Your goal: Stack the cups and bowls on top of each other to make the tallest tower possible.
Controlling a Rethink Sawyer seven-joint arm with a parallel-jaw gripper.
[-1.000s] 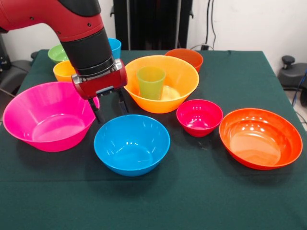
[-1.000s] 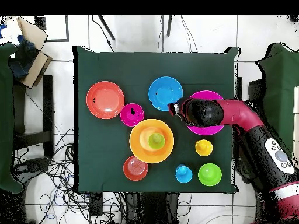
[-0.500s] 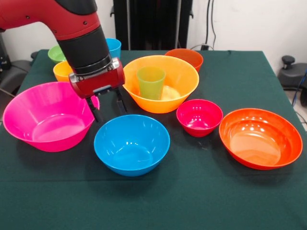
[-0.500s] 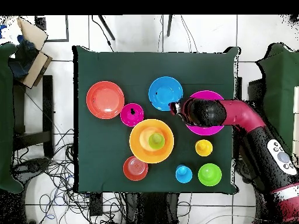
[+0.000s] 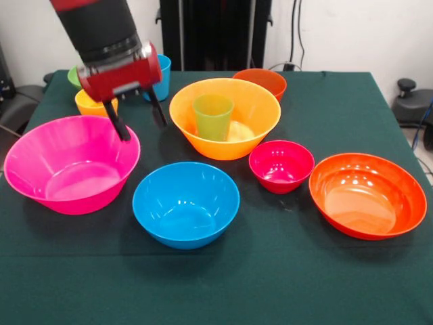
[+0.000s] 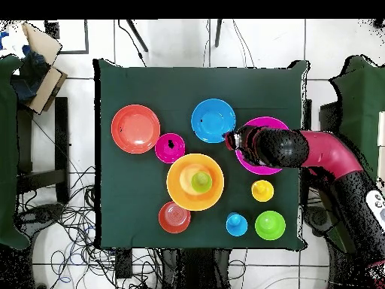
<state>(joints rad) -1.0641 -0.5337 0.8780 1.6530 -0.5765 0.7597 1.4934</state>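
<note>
Claw empty, fingers spread, hanging over the rim of the big pink bowl on the side nearest the big orange bowl. One finger tip looks to sit just inside the pink rim, the other outside it — a stance that would suit pinching the wall. Whether a tip touches the plastic is hard to judge from the front; overhead, the arm covers much of the bowl.

Tower so far: only the green cup standing upright inside the big orange bowl, mid-counter. That bowl is the widest deep piece, so a sensible base.

Everything else lies loose and single on the counter, open side up:
- medium blue bowl, just beside the pink one
- small magenta bowl
- wide red-orange bowl, right beside the magenta one, toward the edge
- small orange-red bowl behind the orange one
- yellow-orange bowl, blue cup and small green bowl bunched behind the arm

Judgement: task barely begun; pink bowl the likely next pick.
</note>
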